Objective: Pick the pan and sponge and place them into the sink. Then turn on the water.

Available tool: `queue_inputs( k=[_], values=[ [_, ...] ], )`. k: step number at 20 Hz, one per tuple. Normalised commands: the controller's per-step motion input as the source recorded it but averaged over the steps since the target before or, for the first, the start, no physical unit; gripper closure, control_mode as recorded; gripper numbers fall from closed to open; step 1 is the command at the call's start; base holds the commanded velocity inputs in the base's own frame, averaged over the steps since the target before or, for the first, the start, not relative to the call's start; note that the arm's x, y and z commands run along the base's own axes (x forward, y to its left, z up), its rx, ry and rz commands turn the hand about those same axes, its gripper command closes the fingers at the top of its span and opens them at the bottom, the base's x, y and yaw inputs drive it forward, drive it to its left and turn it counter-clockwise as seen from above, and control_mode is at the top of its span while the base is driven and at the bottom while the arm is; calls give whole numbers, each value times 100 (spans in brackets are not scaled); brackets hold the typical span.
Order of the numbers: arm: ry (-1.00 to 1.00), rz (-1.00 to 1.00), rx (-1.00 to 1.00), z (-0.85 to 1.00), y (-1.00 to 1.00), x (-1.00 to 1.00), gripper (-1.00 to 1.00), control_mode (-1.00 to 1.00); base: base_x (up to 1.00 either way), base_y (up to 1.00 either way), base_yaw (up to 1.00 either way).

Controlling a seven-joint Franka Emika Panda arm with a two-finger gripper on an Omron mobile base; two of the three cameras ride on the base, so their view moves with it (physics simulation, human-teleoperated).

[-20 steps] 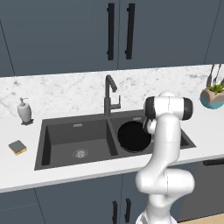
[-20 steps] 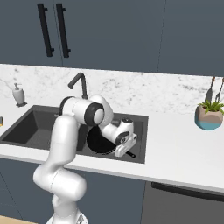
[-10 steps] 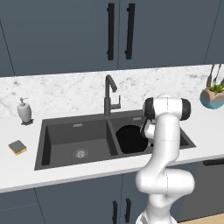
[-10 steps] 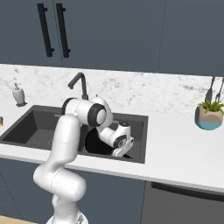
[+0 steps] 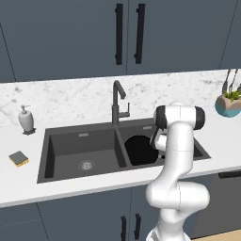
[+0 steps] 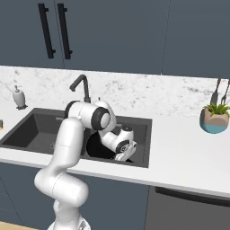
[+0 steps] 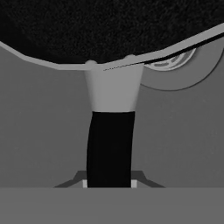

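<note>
1. Dark blue-grey upper cabinets (image 5: 127,33) with two long black vertical handles (image 5: 119,34) fill the wall above.
2. A white marble backsplash (image 5: 70,96) runs behind the white bench (image 6: 188,157).
3. Lower cabinet doors (image 5: 94,216) match the uppers.
4. A potted plant (image 6: 214,119) in a blue bowl stands at the bench's right end.
5. A white soap dispenser (image 5: 26,119) stands at the left.

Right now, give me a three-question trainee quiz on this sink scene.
1. True or false: the gripper is shut on the handle of the pan.
2. Which basin of the sink holds the pan: A) the one nearer the soap dispenser, B) the one nearer the potted plant?
3. Fill in: the sponge lies on the ____.

Key: 1 true; 2 B; 3 counter, beside the sink.
</note>
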Motion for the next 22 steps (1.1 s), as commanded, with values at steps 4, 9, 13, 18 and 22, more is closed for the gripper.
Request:
queue_inputs(
  k=[4, 9, 13, 18, 22],
  values=[
    [0, 1, 0, -10, 8, 0, -100, -100, 0, 0, 0],
    [0, 0, 0, 0, 3, 0, -100, -100, 0, 0, 0],
    [0, 0, 0, 0, 0, 0, -100, -100, 0, 0, 0],
    [0, 0, 0, 1, 0, 0, -100, -100, 0, 0, 0],
    [-3, 0, 0, 22, 0, -4, -100, -100, 0, 0, 0]
  ],
)
